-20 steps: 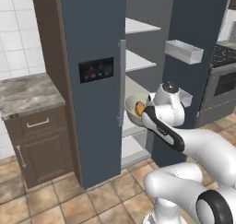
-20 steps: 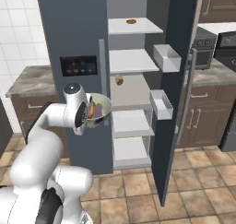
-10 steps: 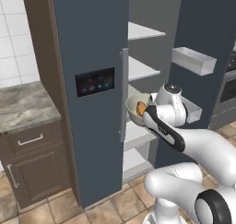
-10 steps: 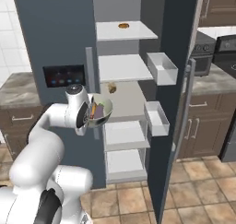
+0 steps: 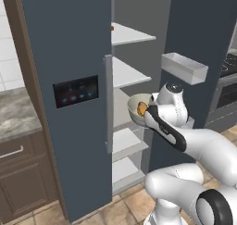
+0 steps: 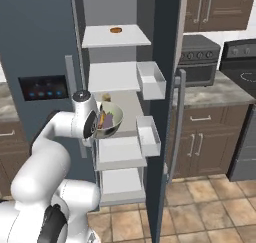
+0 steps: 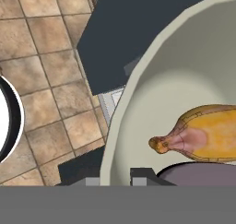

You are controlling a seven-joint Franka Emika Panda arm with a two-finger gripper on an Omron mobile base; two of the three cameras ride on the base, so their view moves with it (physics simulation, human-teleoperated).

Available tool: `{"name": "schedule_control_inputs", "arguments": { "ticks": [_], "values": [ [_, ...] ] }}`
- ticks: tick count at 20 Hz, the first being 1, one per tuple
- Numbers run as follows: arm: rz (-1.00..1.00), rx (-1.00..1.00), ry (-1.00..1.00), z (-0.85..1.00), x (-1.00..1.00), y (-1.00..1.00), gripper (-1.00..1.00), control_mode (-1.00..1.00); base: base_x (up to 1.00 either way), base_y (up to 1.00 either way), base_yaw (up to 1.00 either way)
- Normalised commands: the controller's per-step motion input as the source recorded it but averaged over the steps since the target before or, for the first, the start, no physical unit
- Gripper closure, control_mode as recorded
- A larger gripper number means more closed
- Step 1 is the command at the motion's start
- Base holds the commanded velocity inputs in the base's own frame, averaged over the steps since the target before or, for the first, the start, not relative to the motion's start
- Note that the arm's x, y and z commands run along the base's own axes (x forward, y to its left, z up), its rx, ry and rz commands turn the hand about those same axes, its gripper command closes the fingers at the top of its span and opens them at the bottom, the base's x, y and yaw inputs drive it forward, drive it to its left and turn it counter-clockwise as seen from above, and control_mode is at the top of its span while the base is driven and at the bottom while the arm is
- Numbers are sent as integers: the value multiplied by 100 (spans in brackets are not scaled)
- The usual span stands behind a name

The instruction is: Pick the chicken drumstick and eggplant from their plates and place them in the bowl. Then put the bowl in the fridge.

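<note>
Bowl (image 6: pixel 111 121): pale grey-green, glossy, golden drumstick (image 7: pixel 207 134) inside; hand (image 5: pixel 147 114) clamped on rim.

Tan tiled floor (image 6: pixel 210 207), brown cabinets (image 6: pixel 200 132), marble counter (image 5: pixel 14 113), black stove (image 6: pixel 200 57)

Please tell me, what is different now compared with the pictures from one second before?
The base has driven closer to the fridge, so the open compartment and its shelves look larger in both base views; the things themselves did not move. The gripper stays shut on the bowl, held in front of the shelves, with the chicken drumstick still inside. Nothing was released.
</note>
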Motion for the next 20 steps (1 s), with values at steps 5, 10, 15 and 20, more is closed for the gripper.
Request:
{"name": "schedule_control_inputs", "arguments": {
  "ticks": [5, 10, 15, 20],
  "values": [
    [0, 0, 0, 0, 0, 0, 100, 100, 47, -20, 0],
    [0, 0, 0, 0, 0, 0, 100, 100, 35, -4, 3],
    [0, 0, 0, 0, 0, 0, 100, 100, 46, -3, 11],
    [0, 0, 0, 0, 0, 0, 100, 100, 52, -23, 9]
  ]
}}
